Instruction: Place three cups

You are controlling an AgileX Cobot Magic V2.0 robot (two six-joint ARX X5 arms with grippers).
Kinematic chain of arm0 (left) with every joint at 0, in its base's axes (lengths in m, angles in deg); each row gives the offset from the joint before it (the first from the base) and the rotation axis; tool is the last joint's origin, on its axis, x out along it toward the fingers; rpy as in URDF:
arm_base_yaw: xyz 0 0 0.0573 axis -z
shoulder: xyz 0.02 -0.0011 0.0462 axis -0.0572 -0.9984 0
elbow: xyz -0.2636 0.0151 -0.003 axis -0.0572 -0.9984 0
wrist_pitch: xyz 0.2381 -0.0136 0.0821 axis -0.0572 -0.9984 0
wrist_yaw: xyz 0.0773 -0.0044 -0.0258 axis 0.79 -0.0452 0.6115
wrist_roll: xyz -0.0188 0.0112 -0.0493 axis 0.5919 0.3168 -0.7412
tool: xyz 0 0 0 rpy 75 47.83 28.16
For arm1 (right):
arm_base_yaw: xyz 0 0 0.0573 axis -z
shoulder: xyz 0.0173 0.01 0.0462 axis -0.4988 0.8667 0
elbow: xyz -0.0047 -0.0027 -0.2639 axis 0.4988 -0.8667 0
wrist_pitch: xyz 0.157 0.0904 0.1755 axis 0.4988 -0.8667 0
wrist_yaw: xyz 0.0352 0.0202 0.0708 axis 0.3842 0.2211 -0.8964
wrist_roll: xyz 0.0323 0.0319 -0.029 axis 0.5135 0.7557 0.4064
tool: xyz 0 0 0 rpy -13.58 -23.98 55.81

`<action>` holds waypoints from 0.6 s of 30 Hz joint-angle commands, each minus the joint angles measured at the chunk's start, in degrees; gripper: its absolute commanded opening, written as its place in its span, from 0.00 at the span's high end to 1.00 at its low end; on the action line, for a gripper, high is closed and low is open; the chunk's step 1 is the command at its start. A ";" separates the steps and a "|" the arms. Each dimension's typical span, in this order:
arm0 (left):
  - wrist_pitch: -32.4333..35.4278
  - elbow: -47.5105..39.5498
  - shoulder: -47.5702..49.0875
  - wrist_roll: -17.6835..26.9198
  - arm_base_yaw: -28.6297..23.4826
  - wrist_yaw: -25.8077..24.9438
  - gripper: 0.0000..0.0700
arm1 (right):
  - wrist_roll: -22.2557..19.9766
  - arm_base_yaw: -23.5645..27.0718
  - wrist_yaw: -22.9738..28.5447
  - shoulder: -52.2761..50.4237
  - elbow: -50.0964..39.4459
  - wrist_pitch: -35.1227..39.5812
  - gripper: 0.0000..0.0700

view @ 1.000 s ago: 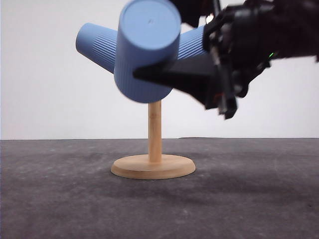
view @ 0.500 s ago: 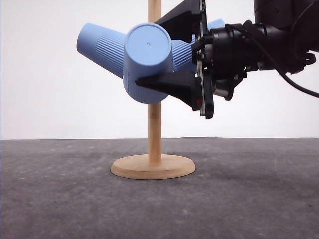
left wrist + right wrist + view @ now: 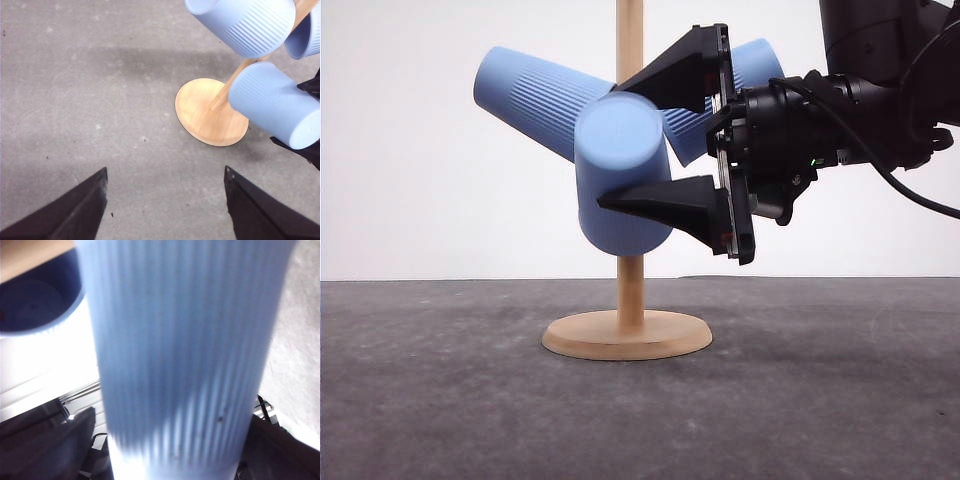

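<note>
Right gripper (image 3: pixel 655 140), jaws spread above and below the front cup (image 3: pixel 620 175) between them, on the wooden stand (image 3: pixel 628 333) beside two hung cups (image 3: pixel 535 98); left gripper (image 3: pixel 165 207) jaws spread.

I see a light wooden stand (image 3: pixel 630 290) at the middle of my front view: a slim upright pole rising from a round, flat base (image 3: pixel 627 336). The base sits flat on a dark grey, slightly speckled tabletop (image 3: pixel 440 400). Behind the table, on the far side, is a plain white wall (image 3: pixel 410 200).
</note>
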 commanded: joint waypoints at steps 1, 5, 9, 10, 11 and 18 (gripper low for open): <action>0.72 0.33 -0.31 -0.03 0.09 0.17 0.37 | 0.39 0.09 -0.16 0.00 0.15 0.85 0.17; 0.73 0.33 -0.31 -0.03 0.09 0.17 0.37 | 0.39 -0.02 -2.29 -0.01 0.04 1.15 0.10; 0.72 0.33 -0.31 -0.07 0.09 0.17 0.37 | 0.39 -0.73 -3.02 -0.10 -0.38 2.74 0.10; 0.72 0.33 -0.31 -0.14 0.09 0.17 0.37 | 0.39 -0.93 -3.10 -0.14 -0.57 2.81 0.10; 0.73 0.33 -0.29 -0.21 0.09 0.17 0.37 | 0.39 -1.13 -3.20 -0.38 -0.97 2.94 0.10; 0.68 0.33 -0.24 -0.95 0.09 0.17 0.37 | 0.24 -1.90 -2.90 -5.10 -7.15 3.21 0.10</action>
